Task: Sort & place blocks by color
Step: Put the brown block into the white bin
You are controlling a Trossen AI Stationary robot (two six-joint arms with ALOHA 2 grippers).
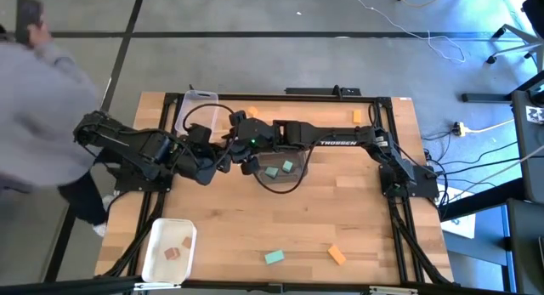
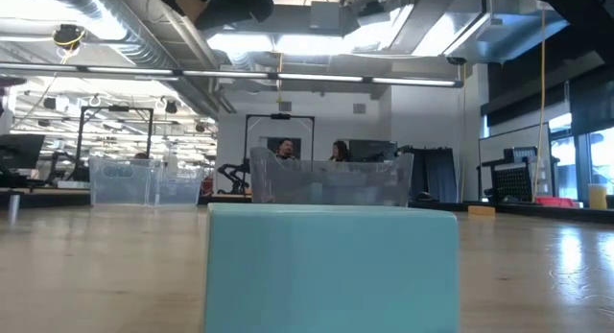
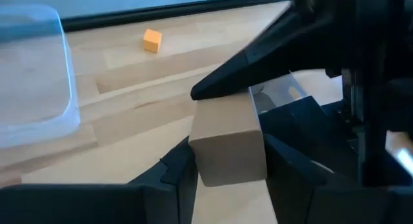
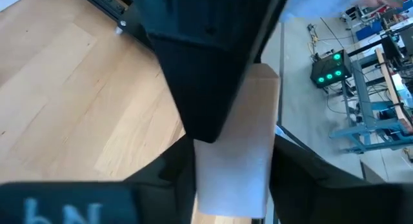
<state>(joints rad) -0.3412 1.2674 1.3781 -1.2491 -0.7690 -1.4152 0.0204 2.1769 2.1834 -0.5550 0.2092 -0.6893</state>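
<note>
Pale wooden boards make up the worktop [image 1: 255, 218], and both dark arms meet just above its middle in the high view, the left one reaching in from the left of the frame and the right one from the right. Between them hangs a tan block [image 3: 229, 137], lifted clear of the wood. The left gripper [image 3: 226, 162] has its fingers closed on the block's two sides near one end. The right gripper [image 4: 232, 166] has its own fingers against the same block from the opposite end, so each wrist view shows the other arm's dark finger lying over the piece.

This reads as a hand-over. A white bin [image 1: 153, 257] at the lower left of the high view already holds two tan pieces, and it lies on the left arm's side, so passing the block across is probably how it gets there. The grip looks shared for now; the right fingers would need to let go before the left arm can carry it off.

A clear bin [image 1: 299, 178] near the middle holds two teal blocks [image 1: 280, 169], and another clear bin [image 1: 194, 101] sits at the upper left of the worktop. Two orange blocks wait near the top edge, with a third orange block [image 1: 337, 255] and a loose teal block [image 1: 274, 258] near the bottom edge. A person in grey [image 1: 34, 99] stands at the upper left, off the worktop.
</note>
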